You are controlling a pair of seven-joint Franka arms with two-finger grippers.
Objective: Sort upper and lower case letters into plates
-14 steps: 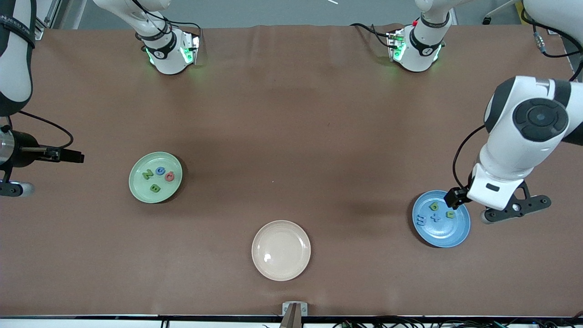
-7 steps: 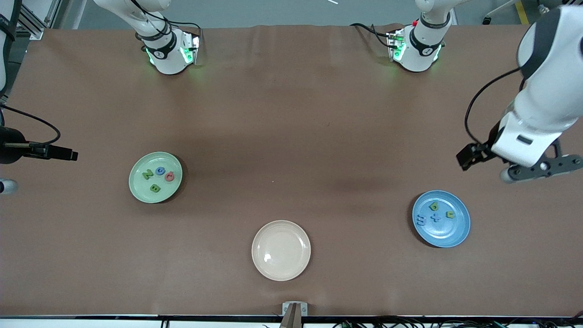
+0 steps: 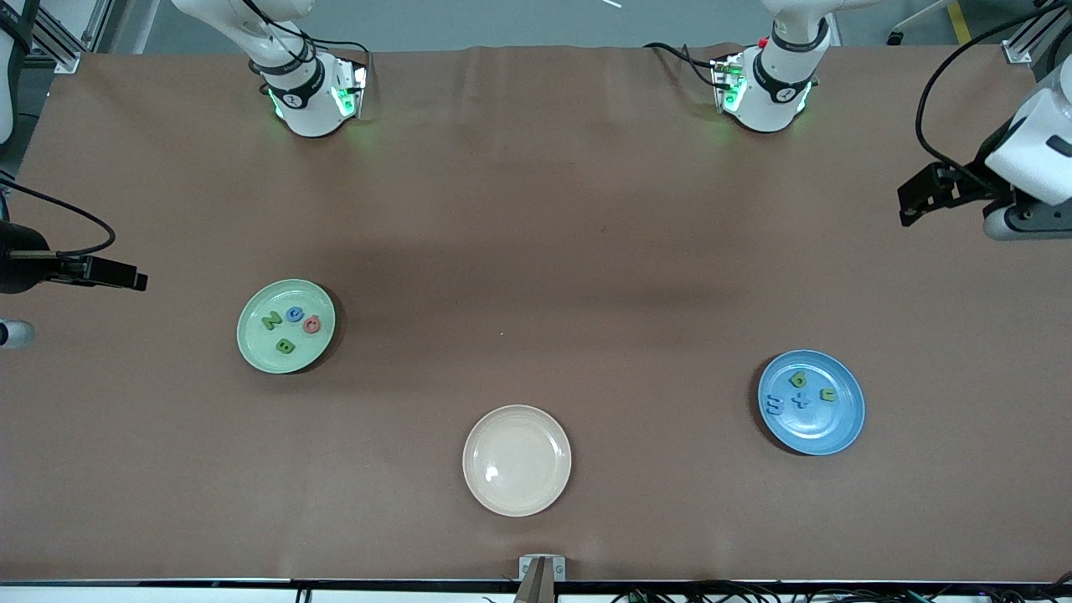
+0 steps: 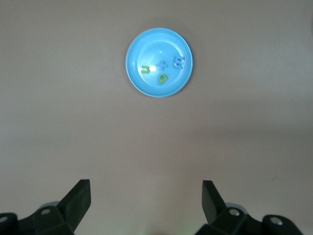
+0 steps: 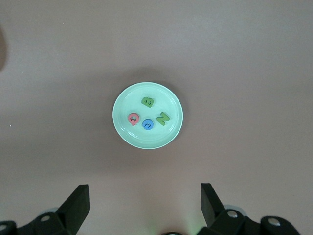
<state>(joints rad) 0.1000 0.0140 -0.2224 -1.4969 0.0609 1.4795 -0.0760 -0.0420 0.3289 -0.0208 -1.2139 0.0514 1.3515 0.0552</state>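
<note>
You have both arms pulled well back with nothing held: the left gripper (image 4: 144,200) hangs with its jaws spread wide over the worktop (image 3: 536,251) at the left arm's end, and the right gripper (image 5: 144,203) is likewise released over the right arm's end. From each gripper, its own plate lies straight out ahead and well apart, so the left arm is the nearer one to the blue plate (image 3: 846,427) and the right arm to the pale green plate (image 3: 255,347). The green plate holds four letters, among them a green N (image 3: 271,321) and a green B (image 3: 286,345); the blue plate holds four small pieces, too small to read surely. Between them, nearer the front camera, the cream plate (image 3: 517,460) sits empty, so the sorting looks finished
</note>
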